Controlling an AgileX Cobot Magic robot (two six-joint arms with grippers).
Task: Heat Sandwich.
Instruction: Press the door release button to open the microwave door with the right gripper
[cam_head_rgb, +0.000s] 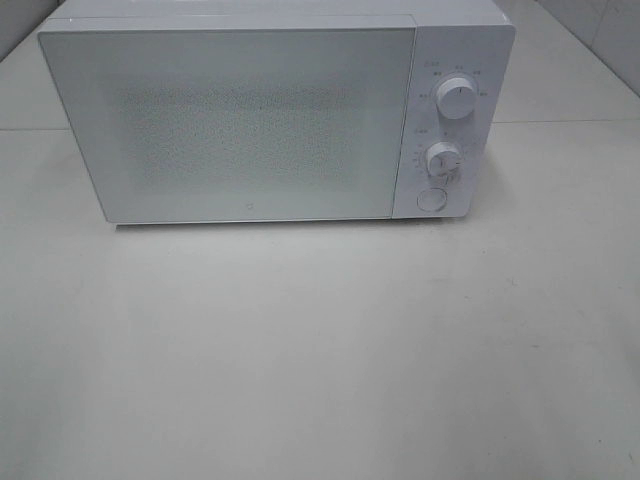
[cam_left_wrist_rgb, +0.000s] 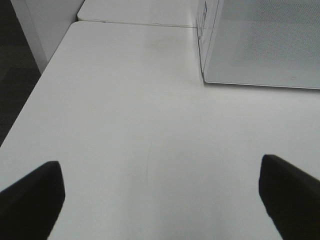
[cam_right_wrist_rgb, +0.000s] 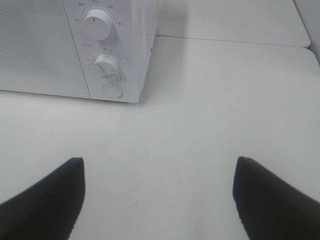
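right wrist — end effector open before shut microwave; sandwich unseen

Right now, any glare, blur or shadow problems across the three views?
Exterior high: flat, washed-out light, nothing visible through the microwave door, thin shadow under its front edge. Left wrist: left gripper dark and soft-edged, faint sheen on the table. Right wrist: labels around the upper dial too blurred to read, right gripper featureless black.
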